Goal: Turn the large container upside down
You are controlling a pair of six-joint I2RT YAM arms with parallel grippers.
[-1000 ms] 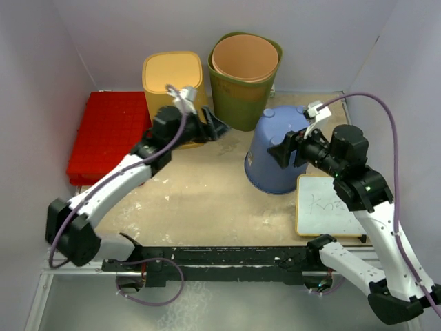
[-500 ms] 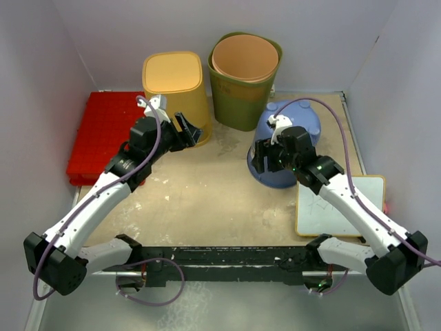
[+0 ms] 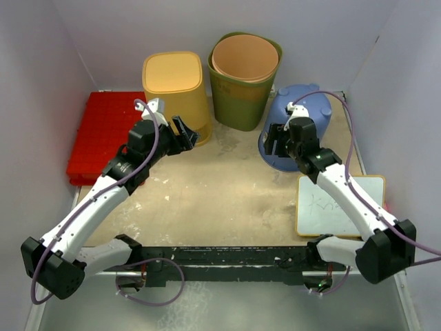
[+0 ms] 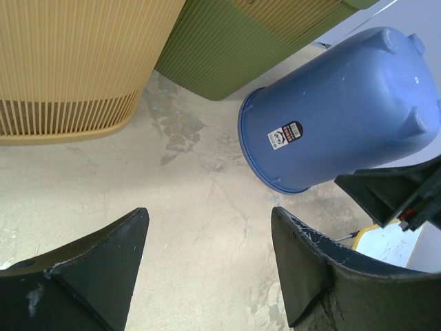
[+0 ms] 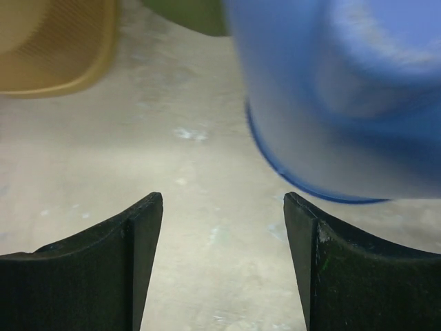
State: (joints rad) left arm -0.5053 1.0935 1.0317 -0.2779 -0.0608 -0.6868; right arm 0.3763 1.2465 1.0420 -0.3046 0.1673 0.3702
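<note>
Since half a second ago the blue bucket (image 4: 331, 110) has shifted back and right, toward the far right corner. The right arm has reached after it; the left arm has barely changed.

Near right on the counter (image 3: 220, 200): a whiteboard (image 3: 317, 214), lying flat.

Mid-counter: the right pincer (image 5: 222, 200) has its fingers spread wide with nothing between them, and sits just beside the bucket's rim. Contact cannot be told, as that view is blurred. The left pincer (image 4: 208, 217) is also spread wide and empty, well apart from the bucket.

The bucket is bottom-up, its rim flat on the counter and its base straight up.

Far left: a red crate (image 3: 103, 134). At the back wall stand a yellow bin (image 3: 176, 83) and a green bin (image 3: 244, 103) with an orange one (image 3: 244, 55) nested inside.
</note>
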